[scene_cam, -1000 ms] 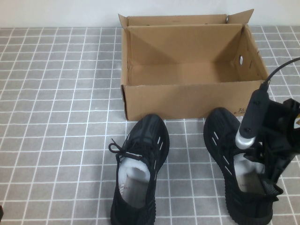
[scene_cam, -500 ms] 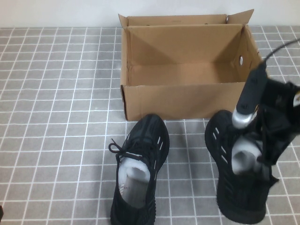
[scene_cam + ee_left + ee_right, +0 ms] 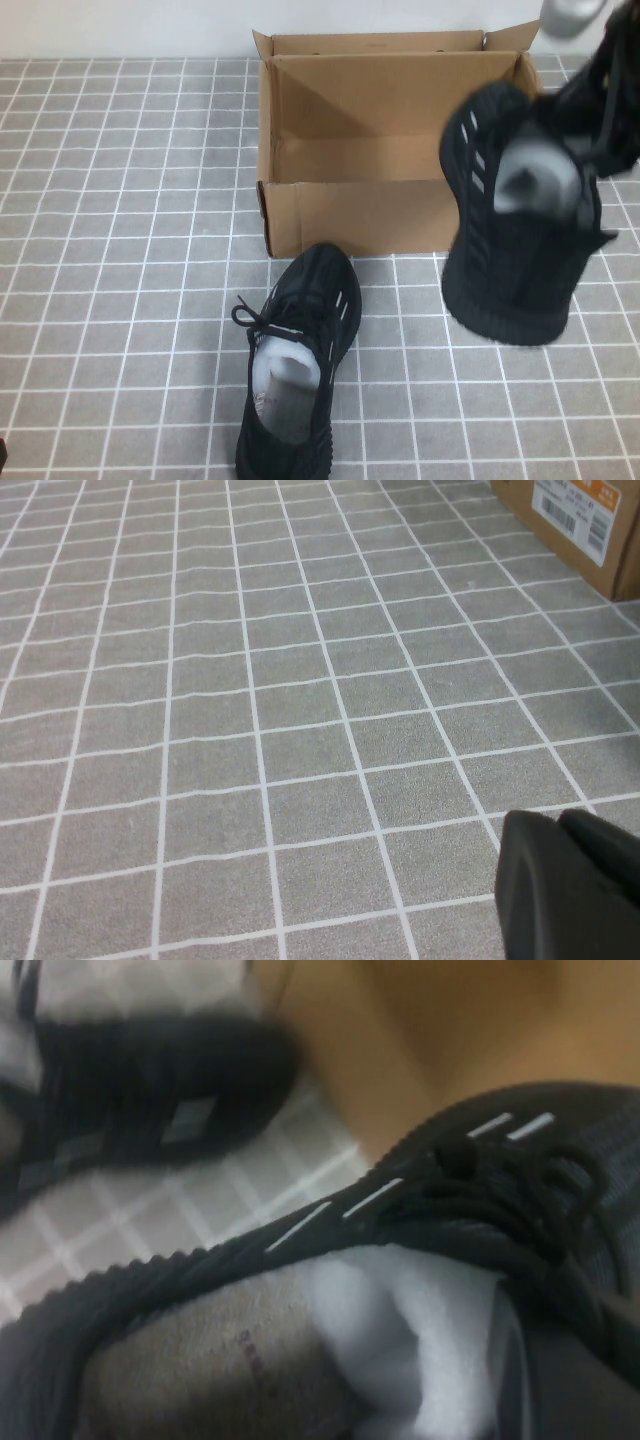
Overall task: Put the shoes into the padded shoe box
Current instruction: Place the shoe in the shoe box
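One black knit sneaker [image 3: 510,250] hangs in the air at the right, in front of the right end of the brown cardboard shoe box [image 3: 390,215], with its toe pointing up and away. My right gripper [image 3: 588,160] is shut on the rim of its opening; the right wrist view shows its laces and white dashes [image 3: 480,1190] close up, with the gripper [image 3: 520,1360] at the grey lining. The other sneaker [image 3: 300,350] lies on the table in front of the box, and also shows in the right wrist view [image 3: 150,1090]. My left gripper [image 3: 570,880] is shut and empty, low over the tiles at the left.
The table is covered by a grey tiled cloth [image 3: 120,250]. The box stands open with short flaps up and a small round hole in its right wall [image 3: 516,127]. A box corner with a barcode label [image 3: 575,515] shows in the left wrist view.
My right gripper has lifted the right sneaker off the table, up and towards the box. The other sneaker, the box and the left arm have not moved.
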`<state>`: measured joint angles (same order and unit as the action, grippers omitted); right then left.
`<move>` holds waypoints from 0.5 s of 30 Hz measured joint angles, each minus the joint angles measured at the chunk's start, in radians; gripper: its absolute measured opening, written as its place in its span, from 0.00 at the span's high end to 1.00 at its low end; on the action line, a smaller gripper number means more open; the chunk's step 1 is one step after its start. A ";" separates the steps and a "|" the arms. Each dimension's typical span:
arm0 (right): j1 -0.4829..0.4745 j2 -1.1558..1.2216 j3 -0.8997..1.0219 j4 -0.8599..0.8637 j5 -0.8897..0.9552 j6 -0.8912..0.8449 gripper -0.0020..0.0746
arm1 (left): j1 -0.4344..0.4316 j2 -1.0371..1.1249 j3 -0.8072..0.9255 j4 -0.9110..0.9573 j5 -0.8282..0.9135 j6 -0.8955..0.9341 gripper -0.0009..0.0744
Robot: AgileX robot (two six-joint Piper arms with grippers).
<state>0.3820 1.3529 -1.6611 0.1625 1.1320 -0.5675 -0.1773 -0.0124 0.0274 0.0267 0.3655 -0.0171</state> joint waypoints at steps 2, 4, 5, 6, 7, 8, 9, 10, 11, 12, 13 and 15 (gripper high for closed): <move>0.000 0.025 -0.033 0.000 -0.004 0.016 0.98 | 0.000 0.000 0.000 0.000 0.000 0.000 0.99; 0.000 0.061 -0.068 0.005 -0.009 0.080 0.98 | 0.000 0.000 0.000 0.000 0.000 0.000 0.99; 0.000 0.077 -0.082 0.005 -0.012 0.125 0.98 | 0.000 0.000 0.000 0.000 0.000 0.000 0.99; 0.000 0.099 -0.100 0.005 -0.021 0.184 0.98 | 0.000 0.000 0.000 0.000 0.000 0.000 0.99; 0.000 0.122 -0.117 0.005 -0.037 0.238 0.98 | 0.000 0.000 0.000 0.000 0.000 0.000 0.99; 0.000 0.139 -0.132 0.001 -0.055 0.280 0.98 | 0.000 0.000 0.000 0.000 0.000 0.000 0.99; 0.000 0.160 -0.145 0.000 -0.085 0.314 0.98 | 0.000 0.000 0.000 0.000 0.000 0.000 0.99; 0.000 0.180 -0.157 -0.003 -0.119 0.352 0.98 | 0.000 0.000 0.000 0.000 0.000 0.000 0.99; 0.000 0.201 -0.167 -0.006 -0.155 0.393 0.98 | 0.000 0.000 0.000 0.000 0.000 0.000 0.99; 0.000 0.221 -0.179 -0.009 -0.192 0.450 0.98 | 0.000 0.000 0.000 0.000 0.000 0.000 0.99; 0.000 0.239 -0.189 -0.013 -0.226 0.501 0.98 | 0.000 0.000 0.000 0.000 0.000 0.000 0.99; 0.000 0.271 -0.207 -0.037 -0.280 0.589 0.98 | 0.000 0.000 0.000 0.000 0.000 0.000 0.99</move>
<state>0.3820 1.6238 -1.8682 0.1260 0.8524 0.0219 -0.1773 -0.0124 0.0274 0.0267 0.3655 -0.0171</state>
